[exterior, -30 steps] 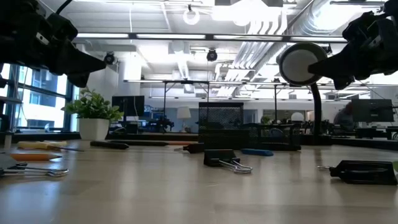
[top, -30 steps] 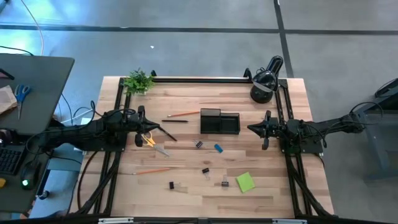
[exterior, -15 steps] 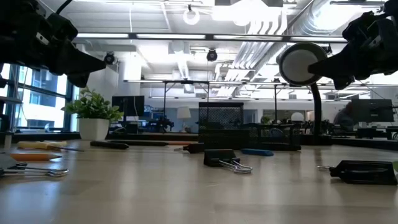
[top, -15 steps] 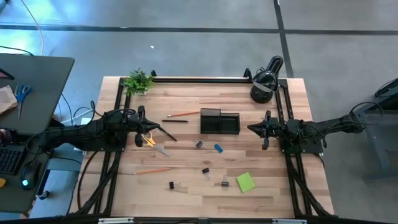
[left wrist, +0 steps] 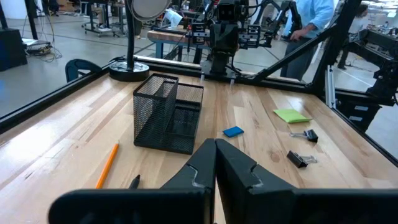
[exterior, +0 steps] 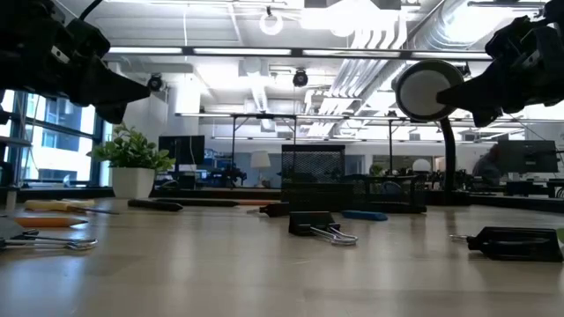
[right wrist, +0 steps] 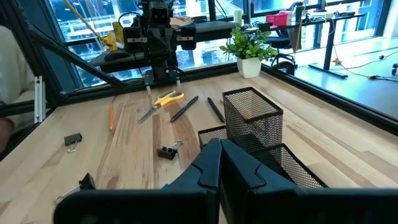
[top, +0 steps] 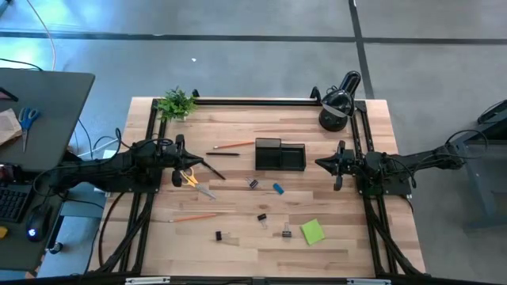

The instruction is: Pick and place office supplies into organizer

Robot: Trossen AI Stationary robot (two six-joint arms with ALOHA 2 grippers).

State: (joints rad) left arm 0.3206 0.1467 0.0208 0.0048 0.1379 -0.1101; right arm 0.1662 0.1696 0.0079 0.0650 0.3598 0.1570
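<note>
Low view: both arms are cropped by the top edge. The organizer (exterior: pixel 339 180) hides whatever lies behind it. High view: the clips (top: pixel 261 217) are small but visible. Left wrist view: the lamp (left wrist: pixel 148 7) head is cut off.

The organizer (left wrist: pixel 166 113) is black wire mesh. The sticky-note pad (top: pixel 312 232) is lime green, the small block (left wrist: pixel 233 131) blue, a pencil (left wrist: pixel 108 164) orange, the scissors' handles (right wrist: pixel 168 96) yellow, the table (top: pixel 238 229) pale wood.

Bare table (top: pixel 333 210) between scattered binder clips (top: pixel 261 217) and organizer (top: pixel 280 155).
</note>
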